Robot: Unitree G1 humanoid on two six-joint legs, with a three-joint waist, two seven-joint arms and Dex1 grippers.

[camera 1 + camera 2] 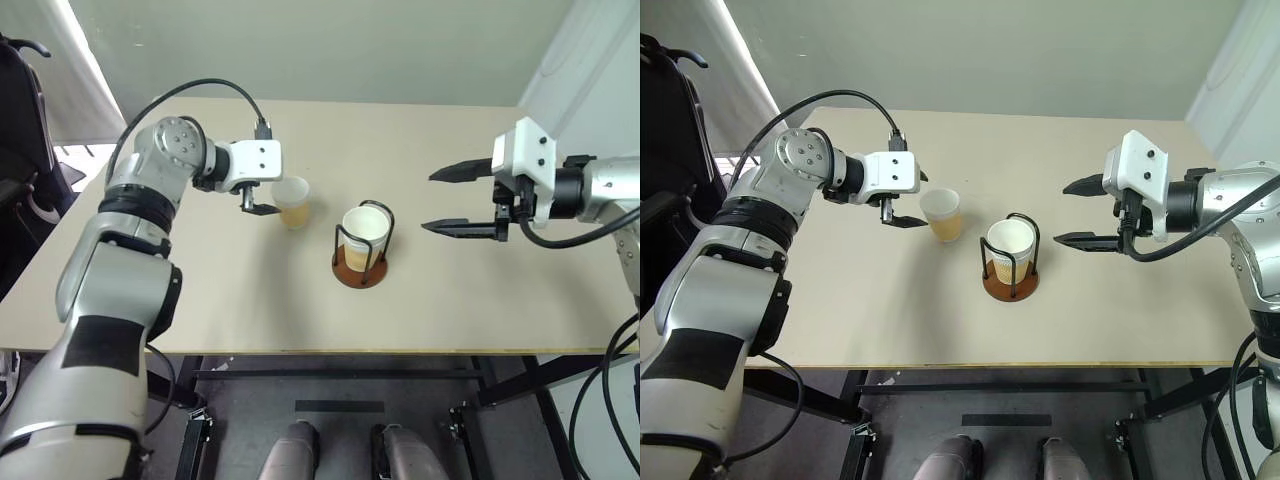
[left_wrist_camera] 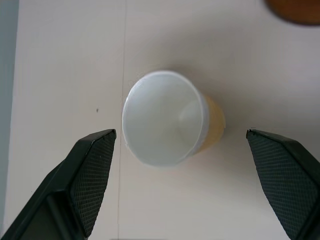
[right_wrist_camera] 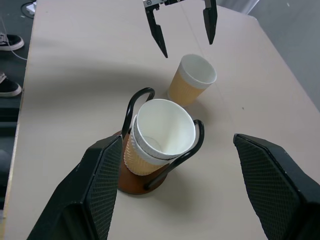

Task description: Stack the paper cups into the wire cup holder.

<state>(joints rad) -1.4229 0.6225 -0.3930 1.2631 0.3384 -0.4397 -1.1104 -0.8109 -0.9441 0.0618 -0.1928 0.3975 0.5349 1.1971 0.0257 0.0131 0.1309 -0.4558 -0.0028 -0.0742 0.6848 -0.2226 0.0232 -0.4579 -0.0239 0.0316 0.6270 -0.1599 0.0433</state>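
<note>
Two cups (image 3: 162, 137) already sit nested in the wire cup holder (image 1: 361, 250), and one loose cup (image 1: 292, 201) stands upright on the table (image 1: 460, 310) just beside the holder, on my left-arm side and a little farther back.

From my head camera, my left claw (image 1: 262, 204) hangs at that loose cup, fingers spread wide and empty, nothing gripped. My right claw (image 1: 448, 200) hovers well apart from the holder on its other side, also wide open and empty. My left arm is plainly the nearer one to the loose cup.

From my left wrist, I look down into the cup's white mouth; its axis stands vertical, and it lies straight ahead between my two fingers (image 2: 92, 172), neither touching it. A sliver of the holder's brown base (image 2: 295, 10) shows at the frame's edge.

From my right wrist, I see what the head view hides: the double rim of the nested pair inside the black loops, and the left claw poised over the loose cup beyond the holder.
</note>
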